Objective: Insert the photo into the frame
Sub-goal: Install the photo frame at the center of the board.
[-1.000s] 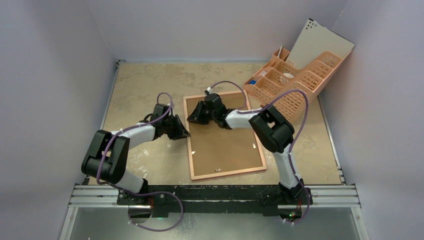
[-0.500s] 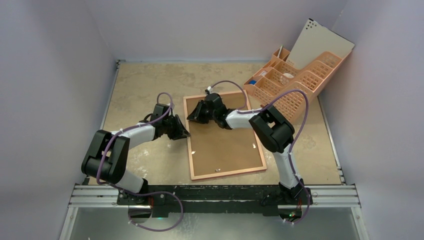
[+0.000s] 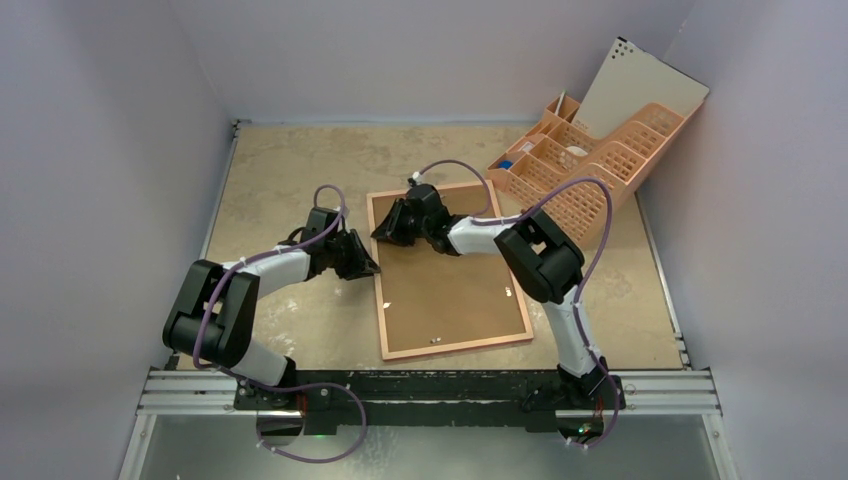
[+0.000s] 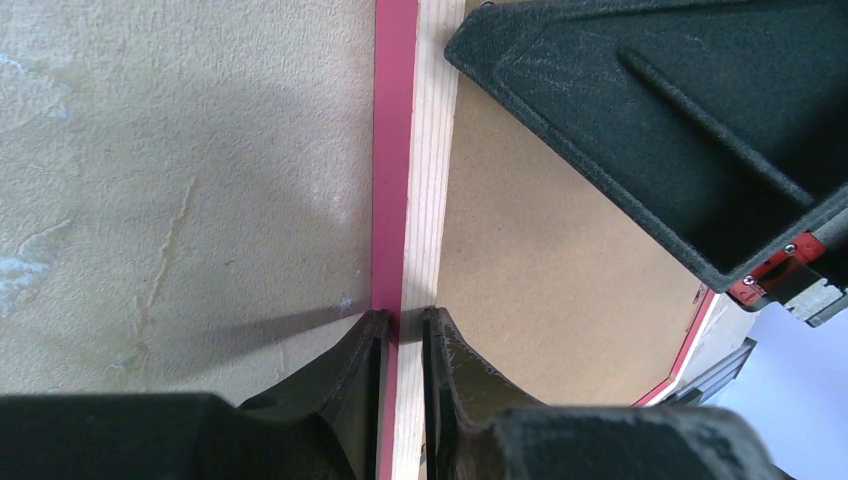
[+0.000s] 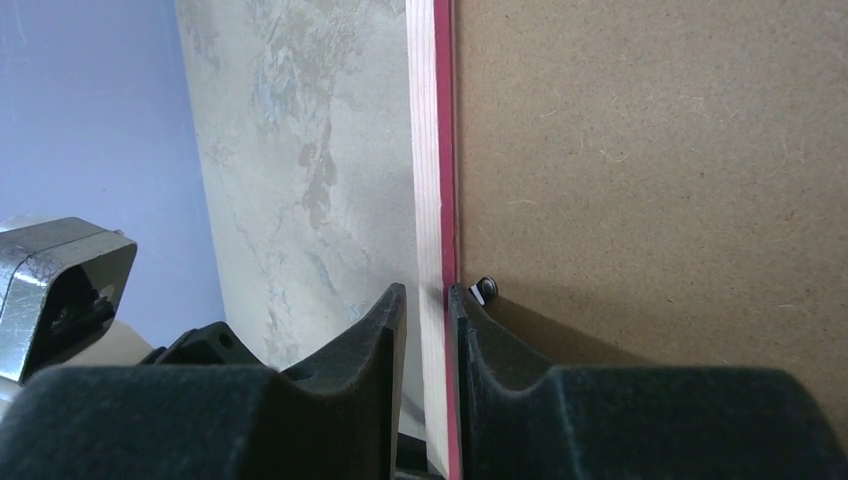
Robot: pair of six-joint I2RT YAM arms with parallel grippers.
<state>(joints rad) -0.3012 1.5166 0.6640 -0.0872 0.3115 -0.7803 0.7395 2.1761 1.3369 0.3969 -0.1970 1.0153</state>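
The frame (image 3: 455, 346) lies reverse side up on the table, pale wood rails around the brown backing board (image 3: 450, 280). No photo print shows in any view. My left gripper (image 3: 371, 268) is shut on the frame's left rail (image 4: 425, 150), one finger (image 4: 368, 350) on the pink outer side and one on the board side. My right gripper (image 3: 381, 236) straddles the rail (image 5: 430, 150) near the far left corner. Its board-side finger (image 5: 470, 330) touches the rail; a thin gap shows at the other finger. A small metal clip (image 5: 485, 290) sits beside it.
A peach plastic desk organiser (image 3: 585, 165) stands at the back right, a pale grey board (image 3: 640, 85) leaning behind it. Purple walls close in on three sides. Small metal clips (image 3: 435, 340) sit on the board near the frame's front rail. My right gripper's body (image 4: 680, 130) fills the left wrist view's upper right.
My right gripper has shifted a little to the left and back near the frame's far left corner. The frame and my left gripper have not moved.
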